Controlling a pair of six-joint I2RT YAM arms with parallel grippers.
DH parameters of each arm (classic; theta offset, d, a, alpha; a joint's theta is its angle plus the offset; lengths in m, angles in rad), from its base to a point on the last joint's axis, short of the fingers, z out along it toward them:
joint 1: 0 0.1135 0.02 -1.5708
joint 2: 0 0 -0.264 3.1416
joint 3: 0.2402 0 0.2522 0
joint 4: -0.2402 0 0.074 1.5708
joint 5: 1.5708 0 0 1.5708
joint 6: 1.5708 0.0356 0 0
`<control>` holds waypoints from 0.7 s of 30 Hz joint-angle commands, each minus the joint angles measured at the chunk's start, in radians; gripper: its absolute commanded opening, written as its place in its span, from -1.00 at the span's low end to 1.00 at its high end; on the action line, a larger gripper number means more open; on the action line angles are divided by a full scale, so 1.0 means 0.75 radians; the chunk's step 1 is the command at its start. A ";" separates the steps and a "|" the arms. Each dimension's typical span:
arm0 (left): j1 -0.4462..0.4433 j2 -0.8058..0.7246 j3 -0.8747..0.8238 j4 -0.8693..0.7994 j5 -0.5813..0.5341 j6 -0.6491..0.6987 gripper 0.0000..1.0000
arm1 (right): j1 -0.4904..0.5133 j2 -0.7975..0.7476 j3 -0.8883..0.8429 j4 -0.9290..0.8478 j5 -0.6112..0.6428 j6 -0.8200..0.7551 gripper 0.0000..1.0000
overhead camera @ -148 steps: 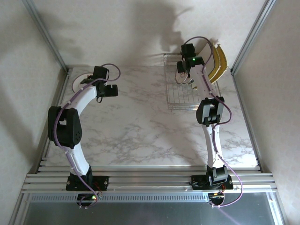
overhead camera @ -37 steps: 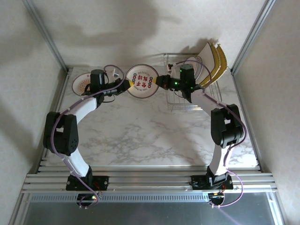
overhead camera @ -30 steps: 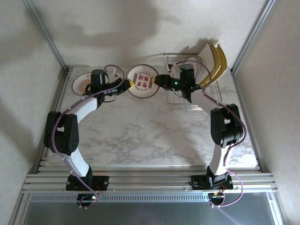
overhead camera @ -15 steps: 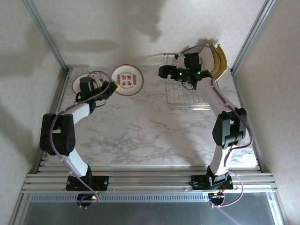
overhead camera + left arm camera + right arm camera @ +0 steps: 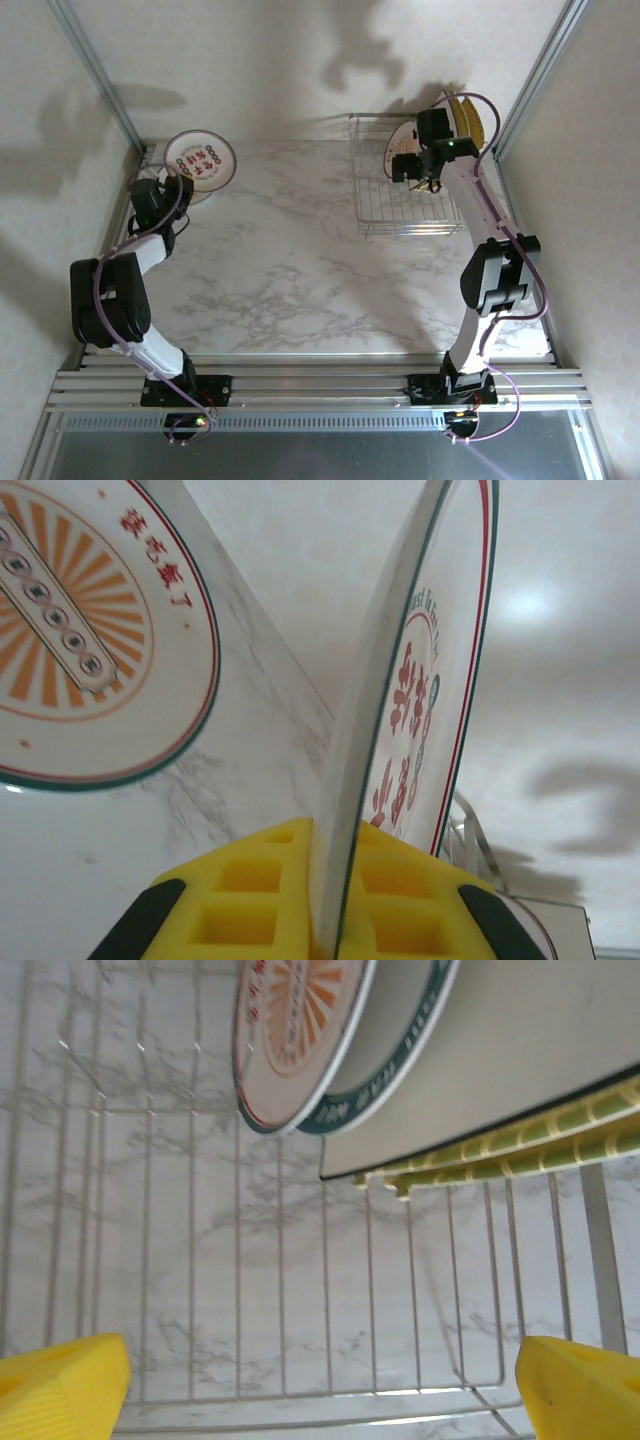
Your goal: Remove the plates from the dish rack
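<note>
The table [image 5: 290, 270] is viewed from high above and behind the arm bases, facing down, with both arms taken in from afar. The left wrist view is taken from just behind the left gripper [image 5: 335, 850], along its fingers and at very close range. The round plate [image 5: 440, 680] clamped edge-on between them is also seen from overhead. The right wrist view is aimed down past the spread right gripper [image 5: 320, 1385] at the dish rack [image 5: 300, 1290] close beneath, which is likewise shared with the overhead view.

White round plate [image 5: 430, 680] with red characters and teal-and-red rim, sunburst plate [image 5: 90, 650] in orange rays, teal edge, mustard-yellow lined square plate [image 5: 520, 1145], silver wire dish rack [image 5: 300, 1290], grey-veined white marble table [image 5: 300, 260]
</note>
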 commanded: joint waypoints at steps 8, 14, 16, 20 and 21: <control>0.118 0.229 0.093 0.183 -0.049 -0.061 -1.00 | -0.010 -0.020 -0.056 -0.023 0.009 -0.043 0.98; 0.138 0.364 0.199 0.158 -0.026 -0.060 -1.00 | -0.014 -0.003 -0.038 -0.025 -0.004 -0.046 0.98; 0.143 0.411 0.232 0.165 -0.012 -0.082 -1.00 | -0.014 -0.001 -0.038 -0.019 -0.006 -0.044 0.98; 0.145 0.476 0.282 0.138 -0.028 -0.084 -1.00 | -0.015 0.011 -0.024 -0.035 -0.016 -0.046 0.98; 0.145 0.489 0.293 0.134 -0.025 -0.088 -1.00 | -0.014 0.008 -0.030 -0.032 -0.011 -0.046 0.98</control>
